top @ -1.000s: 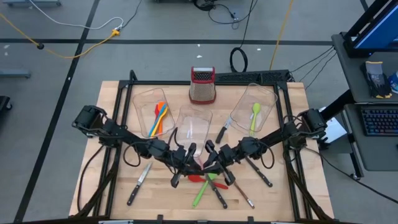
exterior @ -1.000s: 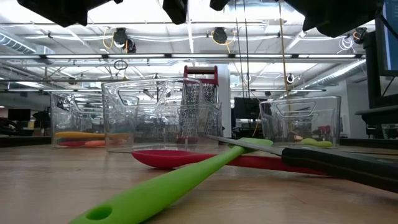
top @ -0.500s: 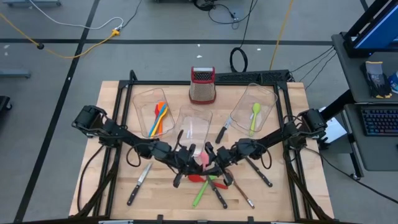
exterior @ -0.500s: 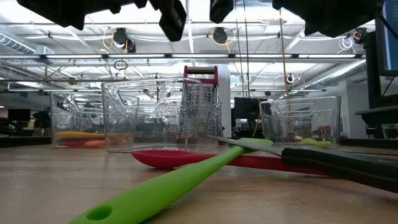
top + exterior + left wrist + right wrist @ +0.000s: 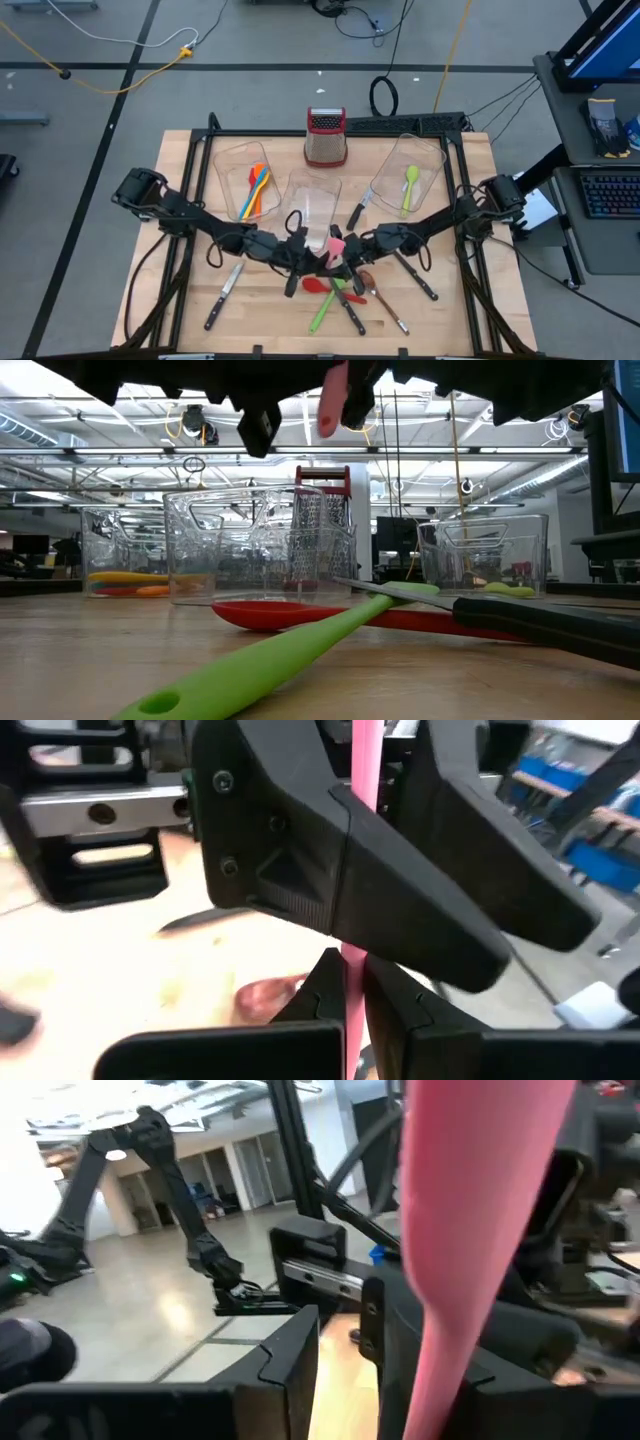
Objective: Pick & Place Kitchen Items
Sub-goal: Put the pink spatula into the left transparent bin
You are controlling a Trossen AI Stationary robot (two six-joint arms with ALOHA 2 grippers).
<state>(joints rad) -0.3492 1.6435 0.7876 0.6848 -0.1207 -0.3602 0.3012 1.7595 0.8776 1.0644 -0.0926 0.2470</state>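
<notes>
While the left gripper (image 5: 318, 252) pinches the pink utensil (image 5: 334, 247) above the table's middle, the right gripper (image 5: 345, 253) seems to be parting its fingers: a handover in progress. Next, the left arm should clear away. Earlier, the pink piece hung higher.

One camera looks straight down on the whole table (image 5: 150, 300) from high up. Another sits low on the table, looking across at the grater (image 5: 322, 510), which both see. Each wrist camera is very close to the pink spatula (image 5: 366, 760).
</notes>
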